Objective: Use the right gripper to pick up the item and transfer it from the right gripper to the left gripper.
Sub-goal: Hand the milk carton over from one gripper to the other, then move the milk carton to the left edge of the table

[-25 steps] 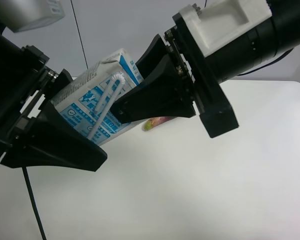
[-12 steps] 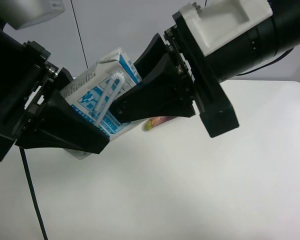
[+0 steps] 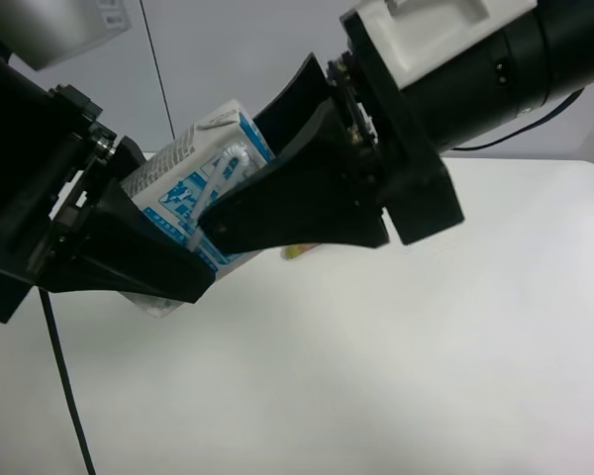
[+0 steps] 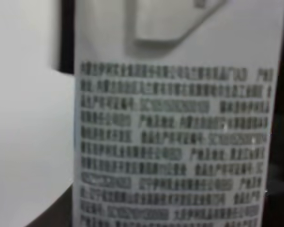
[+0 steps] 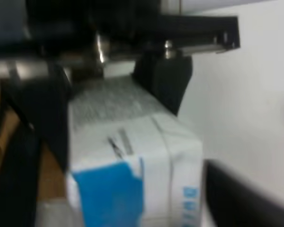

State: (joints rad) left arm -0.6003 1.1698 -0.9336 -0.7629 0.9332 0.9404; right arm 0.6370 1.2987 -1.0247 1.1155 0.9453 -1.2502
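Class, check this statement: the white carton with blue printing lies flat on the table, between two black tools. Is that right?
No. The carton does not lie on the table: the exterior high view shows it tilted in the air above it. The rest holds: white with blue printing, between the black tool at that view's left and the black tool at that view's right.

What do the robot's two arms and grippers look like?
Both arms are black. The right gripper has wide, wedge-shaped black fingers on a boxy black base, with a white plastic block on top and a round black barrel behind. The left gripper has similar black wedge fingers, a pale grey rounded piece above, and a thin black cable trailing below.
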